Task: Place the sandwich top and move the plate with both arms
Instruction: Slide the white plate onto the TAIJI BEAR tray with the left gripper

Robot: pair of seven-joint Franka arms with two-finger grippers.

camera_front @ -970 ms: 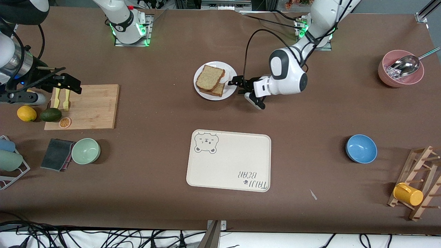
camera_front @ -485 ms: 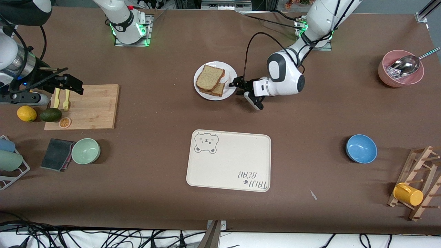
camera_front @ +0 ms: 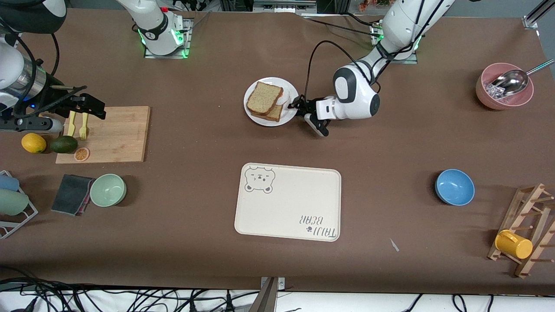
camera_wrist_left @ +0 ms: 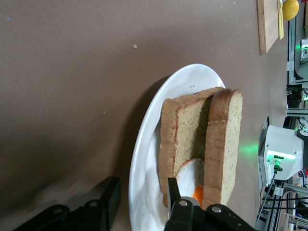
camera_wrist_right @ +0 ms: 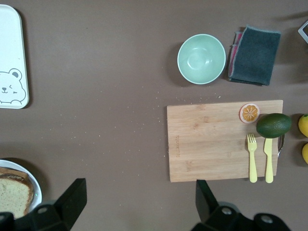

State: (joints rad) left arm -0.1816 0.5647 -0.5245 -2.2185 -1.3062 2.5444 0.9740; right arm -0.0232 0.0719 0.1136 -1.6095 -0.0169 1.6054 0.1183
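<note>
Where the table ends on the right arm's side, the right gripper (camera_front: 92, 108) hangs over the edge of a wooden cutting board (camera_front: 117, 134), its jaws spread wide and holding nothing; that arm waits. A yellow plastic fork and knife lie on the board under it, with a dried orange slice (camera_front: 81, 154) at the board's nearer corner. A lemon (camera_front: 33, 142) sits just beside the board and an avocado on its edge. Nearer the front camera are a pale green bowl (camera_front: 108, 190) and a folded dark cloth (camera_front: 72, 193) touching it.

Toward the middle of the table stands the plate (camera_front: 256, 117). The sandwich top (camera_front: 262, 97) lies on the stack in it, set askew over the lower bread slice (camera_front: 274, 113), with a fried egg (camera_wrist_left: 190, 175) between them.

The left gripper (camera_front: 299, 108) is low at the plate's rim on the left arm's side. Its jaws stand partly apart astride that rim, one finger (camera_wrist_left: 109, 199) outside and under the edge, the other (camera_wrist_left: 173, 190) above the plate just beside the egg. The outer finger shows a gap to the rim.

The cream bear-print tray (camera_front: 286, 208) lies nearer the front camera than the plate, well apart from it. A blue bowl (camera_front: 454, 187) and a pink bowl (camera_front: 488, 97) holding a metal scoop (camera_front: 511, 82) sit toward the left arm's end.
</note>
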